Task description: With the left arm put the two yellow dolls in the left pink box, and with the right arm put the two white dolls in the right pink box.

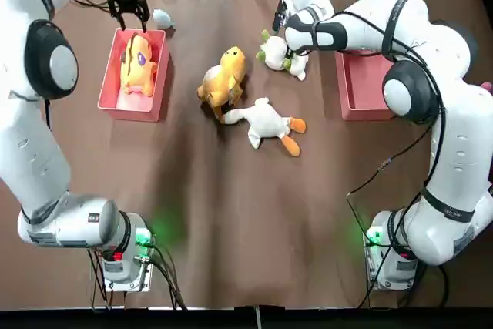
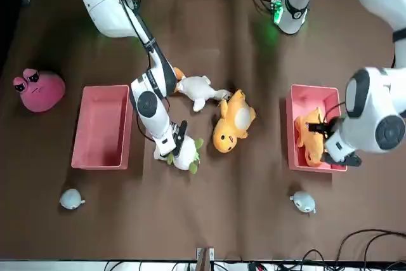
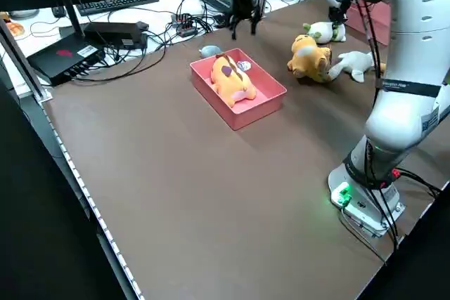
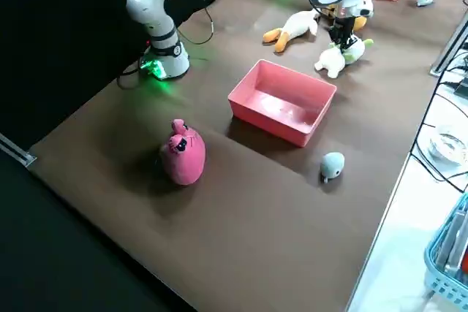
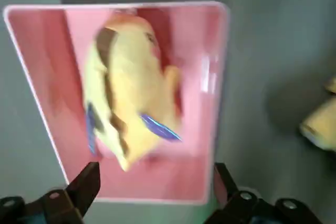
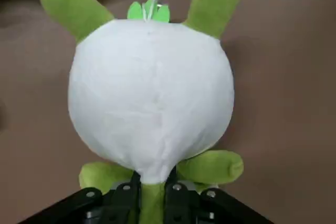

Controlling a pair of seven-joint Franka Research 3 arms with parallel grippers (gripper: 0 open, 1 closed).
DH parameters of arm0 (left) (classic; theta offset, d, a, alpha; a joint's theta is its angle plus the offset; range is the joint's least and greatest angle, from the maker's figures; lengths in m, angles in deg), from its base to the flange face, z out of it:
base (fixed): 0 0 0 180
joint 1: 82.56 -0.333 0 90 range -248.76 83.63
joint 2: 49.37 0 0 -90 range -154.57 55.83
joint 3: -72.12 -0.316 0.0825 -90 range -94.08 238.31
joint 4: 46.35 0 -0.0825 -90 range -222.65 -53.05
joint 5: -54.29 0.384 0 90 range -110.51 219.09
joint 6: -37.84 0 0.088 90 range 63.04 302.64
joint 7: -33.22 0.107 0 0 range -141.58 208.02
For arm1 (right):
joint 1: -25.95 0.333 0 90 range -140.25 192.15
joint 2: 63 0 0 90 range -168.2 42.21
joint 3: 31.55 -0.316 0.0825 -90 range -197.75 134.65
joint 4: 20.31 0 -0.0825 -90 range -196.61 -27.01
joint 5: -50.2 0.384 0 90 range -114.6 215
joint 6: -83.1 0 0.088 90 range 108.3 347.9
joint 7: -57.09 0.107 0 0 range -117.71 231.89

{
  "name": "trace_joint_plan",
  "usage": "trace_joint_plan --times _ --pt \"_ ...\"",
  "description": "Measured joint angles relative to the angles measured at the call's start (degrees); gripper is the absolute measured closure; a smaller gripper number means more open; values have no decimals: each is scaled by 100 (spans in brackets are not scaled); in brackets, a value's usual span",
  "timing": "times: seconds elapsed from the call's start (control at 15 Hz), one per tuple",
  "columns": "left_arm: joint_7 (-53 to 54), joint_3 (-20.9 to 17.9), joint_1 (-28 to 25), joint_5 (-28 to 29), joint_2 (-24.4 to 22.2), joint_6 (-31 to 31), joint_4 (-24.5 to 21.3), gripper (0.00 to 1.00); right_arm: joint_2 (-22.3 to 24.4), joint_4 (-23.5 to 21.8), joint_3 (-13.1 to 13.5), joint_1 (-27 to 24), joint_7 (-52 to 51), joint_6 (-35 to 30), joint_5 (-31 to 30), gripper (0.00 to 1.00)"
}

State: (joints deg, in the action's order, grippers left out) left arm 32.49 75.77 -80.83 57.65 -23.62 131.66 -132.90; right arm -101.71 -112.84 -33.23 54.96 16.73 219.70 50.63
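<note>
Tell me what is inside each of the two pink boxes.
The left pink box holds one yellow doll, lying under the open left gripper; the floor beneath the doll is covered. The right pink box looks empty in the front view, though the top view has the right arm over part of it.

Lab: keyboard (image 3: 116, 2), cables (image 3: 165, 36)

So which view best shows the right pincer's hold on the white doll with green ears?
The right wrist view: the right pincer pinches the white doll at its middle. Top and front views show contact only; the side views show it far off.
</note>
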Motion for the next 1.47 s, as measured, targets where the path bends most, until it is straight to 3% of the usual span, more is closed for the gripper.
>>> trace_joint_plan --times 0.07,0.2,0.33,0.47,0.67,1.0,1.27,1.47 --pt "-142 183 25 -27 -168 -141 0 4 61 15 -5 6 86 -186 0 82" --pt "-676 973 83 -121 -399 -273 -27 5 524 84 14 0 291 -1013 0 83" --pt "-1094 1520 185 -219 -339 -265 -88 6 1073 64 62 -138 346 -1579 0 88" --pt "-1443 1757 489 -254 -157 27 -112 6 1733 -216 87 -481 353 -1849 0 88" --pt "-1495 1772 977 -260 222 877 -117 7 2646 -1046 101 -1195 294 -1905 0 88" --pt "-1410 1644 1596 -260 848 2496 -123 7 3664 -2645 112 -2119 -331 -1680 0 88" --pt "-1289 1582 1744 -238 1325 3252 -125 7 4153 -3825 112 -2523 -1394 -851 0 88" --pt "-1157 1409 1837 -229 1537 3584 -123 7 4212 -4368 112 -2750 -2204 -229 0 88"
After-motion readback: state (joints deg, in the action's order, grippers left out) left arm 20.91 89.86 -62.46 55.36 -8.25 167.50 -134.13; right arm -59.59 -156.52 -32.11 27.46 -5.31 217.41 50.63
